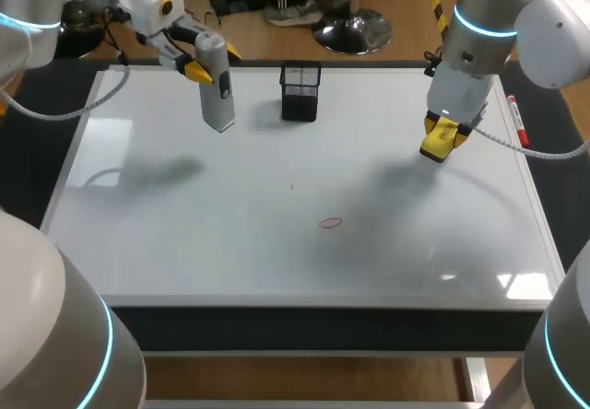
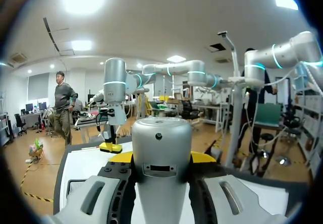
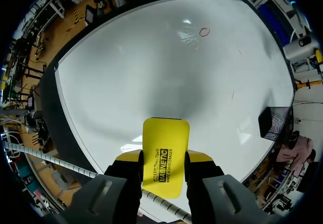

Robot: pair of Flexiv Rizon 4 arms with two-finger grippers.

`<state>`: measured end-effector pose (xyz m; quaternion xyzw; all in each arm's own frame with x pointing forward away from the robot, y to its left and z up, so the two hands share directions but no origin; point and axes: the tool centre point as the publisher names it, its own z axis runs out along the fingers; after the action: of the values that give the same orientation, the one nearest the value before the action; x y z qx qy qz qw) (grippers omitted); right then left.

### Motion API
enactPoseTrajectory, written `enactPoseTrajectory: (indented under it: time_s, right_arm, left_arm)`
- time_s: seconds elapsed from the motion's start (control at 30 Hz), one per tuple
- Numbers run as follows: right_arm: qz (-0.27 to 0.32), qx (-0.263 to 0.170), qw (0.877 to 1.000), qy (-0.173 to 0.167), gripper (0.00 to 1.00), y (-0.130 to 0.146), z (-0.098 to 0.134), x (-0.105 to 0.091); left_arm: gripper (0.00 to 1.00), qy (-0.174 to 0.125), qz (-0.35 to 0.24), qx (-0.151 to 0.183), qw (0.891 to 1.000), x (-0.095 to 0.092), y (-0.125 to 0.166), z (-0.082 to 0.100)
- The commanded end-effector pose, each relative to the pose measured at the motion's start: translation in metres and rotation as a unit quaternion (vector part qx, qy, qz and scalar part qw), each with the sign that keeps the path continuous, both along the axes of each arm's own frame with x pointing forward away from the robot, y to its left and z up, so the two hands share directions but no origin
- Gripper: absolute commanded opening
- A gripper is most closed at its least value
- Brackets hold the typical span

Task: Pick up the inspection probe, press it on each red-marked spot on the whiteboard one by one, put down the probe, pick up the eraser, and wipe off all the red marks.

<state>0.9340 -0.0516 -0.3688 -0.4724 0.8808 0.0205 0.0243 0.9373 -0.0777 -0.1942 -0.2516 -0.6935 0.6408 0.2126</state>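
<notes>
Left hand clamped on grey probe, right hand gripping yellow eraser, both above whiteboard

Your left gripper is clamping the inspection probe between both fingers, wrist angled sideways at far left. Your right gripper is pinching the eraser, fingers pointing down.

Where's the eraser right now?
Head view, right side: the yellow eraser sits between the fingers of the right gripper, over the whiteboard, behind and right of the red mark.
</notes>
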Motion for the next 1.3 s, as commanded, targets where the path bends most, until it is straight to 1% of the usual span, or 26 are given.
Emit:
enactPoseTrajectory:
  time_s: [0.03,0.1,0.2,0.4,0.53,0.57,0.7,0.77,0.83,0.9,0.97,1.0,1.2,1.3]
  right_arm:
    - [0.017,-0.025,1.000,-0.006,0.00,0.014,0.005,-0.013]
    - [0.026,-0.030,0.999,-0.013,0.00,0.019,0.006,-0.017]
    - [0.044,-0.038,0.998,-0.022,0.00,0.032,0.009,-0.028]
    - [0.078,-0.039,0.996,-0.036,0.00,0.062,0.013,-0.056]
    - [0.108,-0.040,0.993,-0.038,0.00,0.087,0.010,-0.077]
    - [0.116,-0.032,0.992,-0.036,0.00,0.094,0.007,-0.083]
    - [0.150,-0.030,0.988,-0.029,0.00,0.122,-0.002,-0.098]
    - [0.163,-0.034,0.986,-0.028,0.00,0.133,-0.004,-0.104]
    - [0.179,-0.027,0.983,-0.029,0.00,0.146,-0.005,-0.112]
    - [0.192,-0.035,0.980,-0.031,0.00,0.157,-0.007,-0.118]
    - [0.206,-0.032,0.978,-0.028,0.00,0.167,-0.010,-0.123]
    - [0.216,-0.037,0.975,-0.027,0.00,0.173,-0.012,-0.126]
    - [0.254,-0.033,0.966,-0.015,0.00,0.198,-0.024,-0.137]
    - [0.271,-0.032,0.962,-0.012,0.00,0.210,-0.029,-0.140]
  left_arm:
    - [0.00,0.000,-0.002,-0.001,1.000,0.002,0.000,0.000]
    - [0.00,0.000,-0.002,-0.001,1.000,0.002,0.000,0.000]
    - [0.00,0.000,-0.002,-0.001,1.000,0.002,0.000,0.000]
    - [0.00,0.000,-0.002,-0.001,1.000,0.002,0.000,0.000]
    - [0.00,0.000,-0.002,-0.001,1.000,0.002,0.000,0.000]
    - [0.00,0.000,-0.002,-0.001,1.000,0.002,0.000,0.000]
    - [0.00,0.000,-0.002,-0.001,1.000,0.002,0.000,0.000]
    - [0.00,0.000,-0.002,-0.001,1.000,0.002,0.000,0.000]
    - [0.00,0.000,-0.002,-0.001,1.000,0.002,0.000,0.000]
    - [0.00,0.000,-0.002,-0.001,1.000,0.002,0.000,0.000]
    - [0.00,0.000,-0.002,-0.001,1.000,0.002,0.000,0.000]
    - [0.00,0.000,-0.002,-0.001,1.000,0.002,0.000,0.000]
    - [0.00,0.000,-0.002,-0.001,1.000,0.002,0.000,0.000]
    - [0.00,0.000,-0.002,-0.001,1.000,0.002,0.000,0.000]
